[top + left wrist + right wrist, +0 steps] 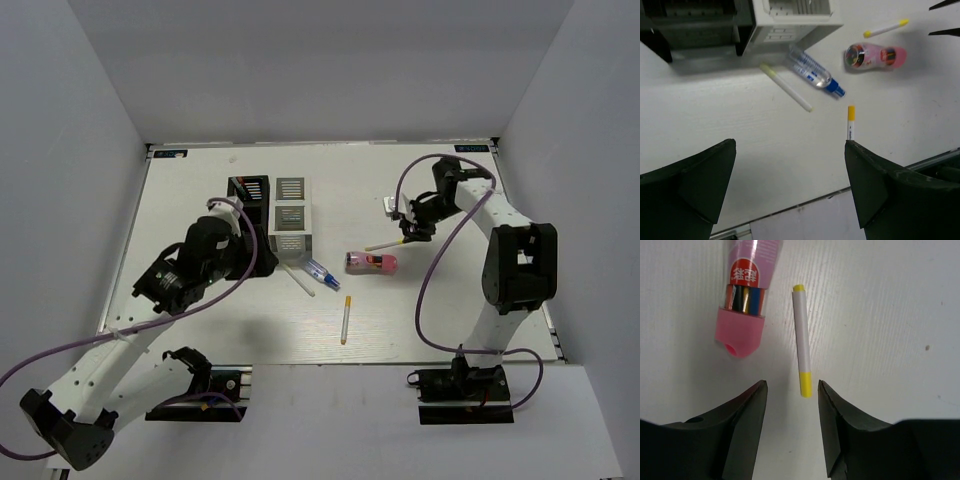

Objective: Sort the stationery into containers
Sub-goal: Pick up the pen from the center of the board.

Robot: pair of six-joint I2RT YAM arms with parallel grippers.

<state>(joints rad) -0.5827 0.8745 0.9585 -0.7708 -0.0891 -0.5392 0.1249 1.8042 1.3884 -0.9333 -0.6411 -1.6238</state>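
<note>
The black container (248,189) and the white-grey container (291,215) stand side by side at mid-table. A pink cylinder (371,263) lies on its side to their right, and it also shows in the right wrist view (745,300). A white pen with yellow ends (802,340) lies beside it, its near yellow end between the tips of my open right gripper (791,385), untouched. My left gripper (790,145) is open and empty above the table. Ahead of it lie a white pen (786,87), a clear bottle with a blue cap (815,75) and an orange-capped pen (851,120).
The right gripper (412,232) hovers just right of the pink cylinder. The left arm's wrist (215,250) is close against the containers' left front. The table's front edge (880,175) runs just below the left gripper. Grey walls enclose the table.
</note>
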